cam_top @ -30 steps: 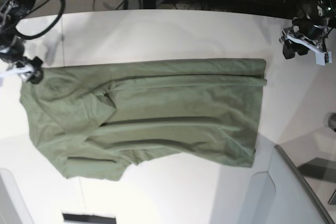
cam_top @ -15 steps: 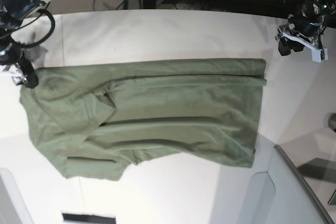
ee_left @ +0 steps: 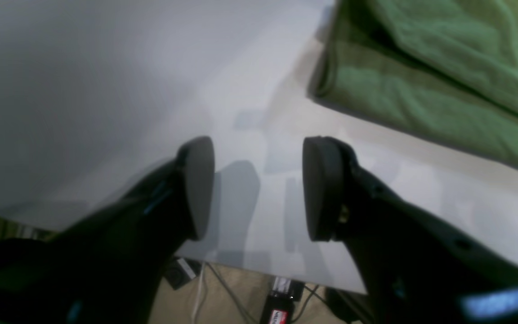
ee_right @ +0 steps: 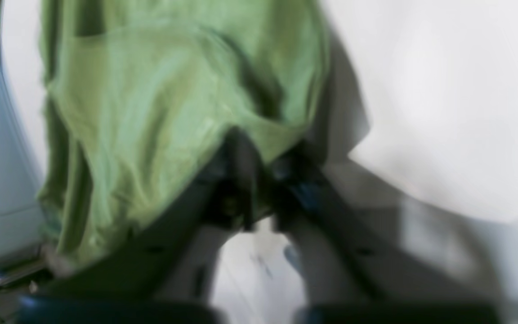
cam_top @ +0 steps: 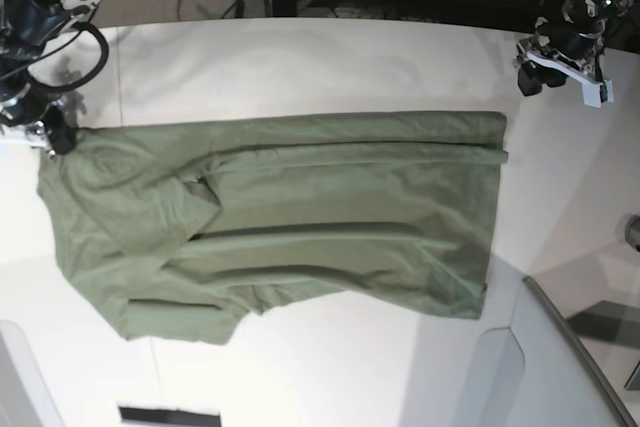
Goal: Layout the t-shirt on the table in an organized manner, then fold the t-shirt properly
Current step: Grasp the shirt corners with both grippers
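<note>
the t-shirt (cam_top: pixel 280 212) lies spread on the white table (cam_top: pixel 300 67), its corner pinched in the closed right gripper (ee_right: pixel 259 180), while the left gripper (ee_left: pixel 254 189) hovers with jaws apart, holding nothing.

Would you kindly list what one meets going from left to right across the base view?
Right claw shut on the t-shirt's corner → t-shirt → bare table → left claw, open.
</note>
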